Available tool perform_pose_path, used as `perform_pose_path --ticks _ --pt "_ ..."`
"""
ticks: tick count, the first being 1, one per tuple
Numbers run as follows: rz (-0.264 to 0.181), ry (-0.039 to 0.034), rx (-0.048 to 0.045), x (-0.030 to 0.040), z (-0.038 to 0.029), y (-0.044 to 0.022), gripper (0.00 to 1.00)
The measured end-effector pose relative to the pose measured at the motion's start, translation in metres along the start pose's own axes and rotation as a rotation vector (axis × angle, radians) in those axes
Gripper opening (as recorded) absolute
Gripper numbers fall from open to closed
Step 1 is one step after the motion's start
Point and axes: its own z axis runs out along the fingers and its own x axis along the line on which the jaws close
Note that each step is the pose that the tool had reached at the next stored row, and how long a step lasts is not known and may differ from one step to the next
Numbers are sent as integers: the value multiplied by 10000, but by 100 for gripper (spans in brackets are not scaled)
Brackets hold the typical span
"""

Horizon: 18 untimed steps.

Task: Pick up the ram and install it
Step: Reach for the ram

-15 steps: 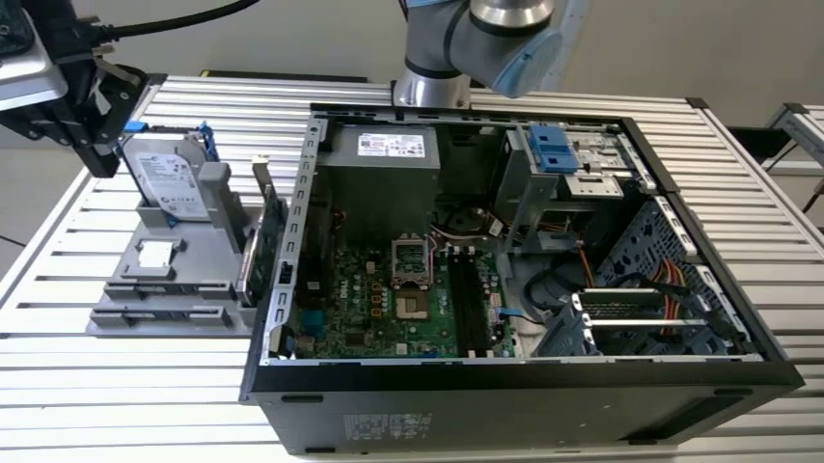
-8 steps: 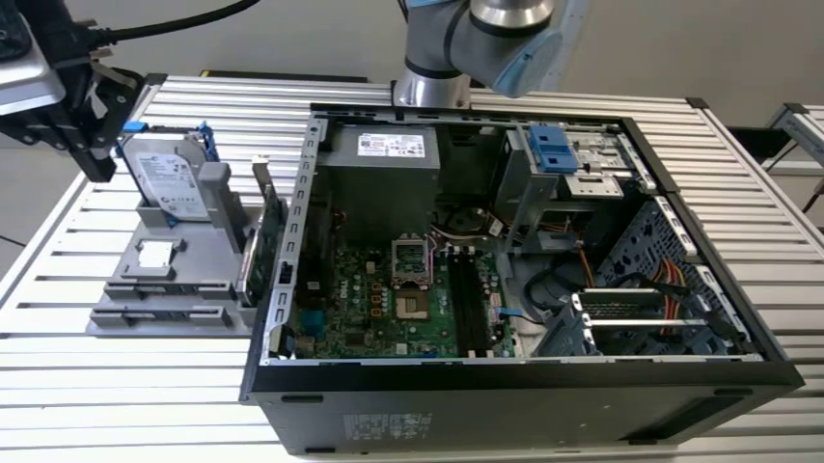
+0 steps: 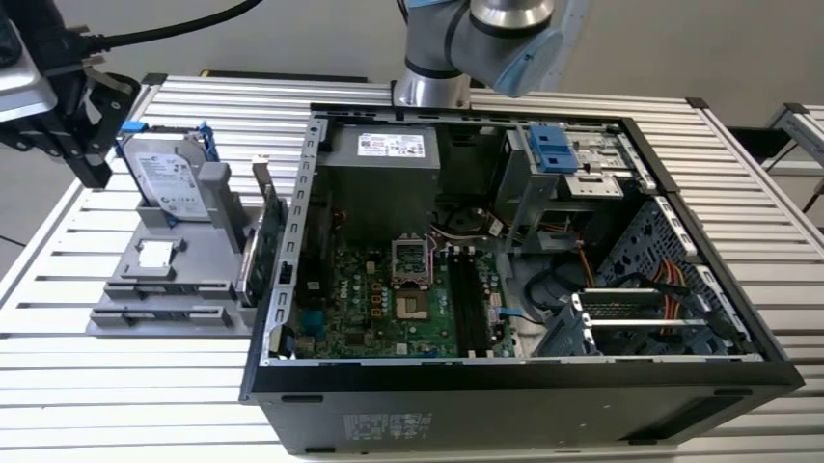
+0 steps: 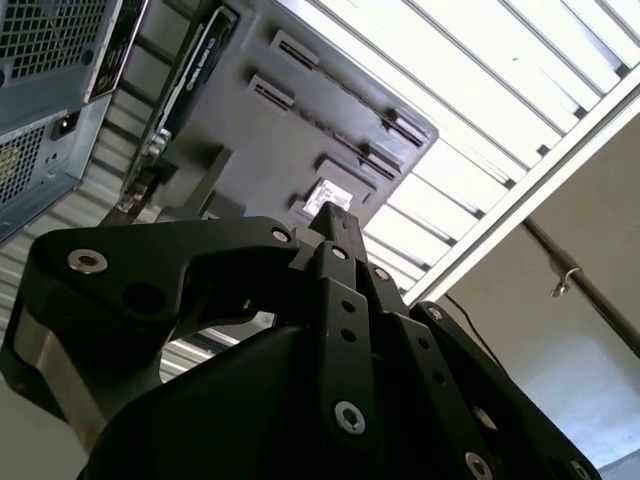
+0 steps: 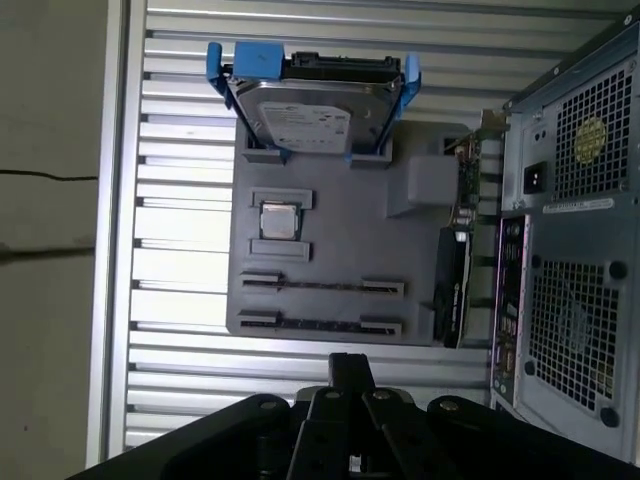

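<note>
While its fingers (image 5: 350, 368) are pressed together with nothing between them, the gripper (image 3: 93, 174) hangs over the bench (image 3: 77, 386) edge at the exterior view's left, beside the gray tray (image 3: 142, 289). I cannot tell where the ram is.

A desk of ribbed silver aluminium slats (image 3: 116, 386) spreads wide, its ridges glaring white where bright light strikes them. Behind it is a plain grey backdrop (image 3: 309, 39). A second slatted metal table (image 3: 801, 130) stands at the exterior view's right. Smooth grey floor (image 5: 50, 250) borders the desk.
</note>
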Motion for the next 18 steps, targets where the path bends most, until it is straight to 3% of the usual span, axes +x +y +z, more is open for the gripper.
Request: perform_pose_path --ticks 6,18 --pt "65 0 -12 4 -2 -45 0" --pt "140 -4 -14 5 -2 -49 0"
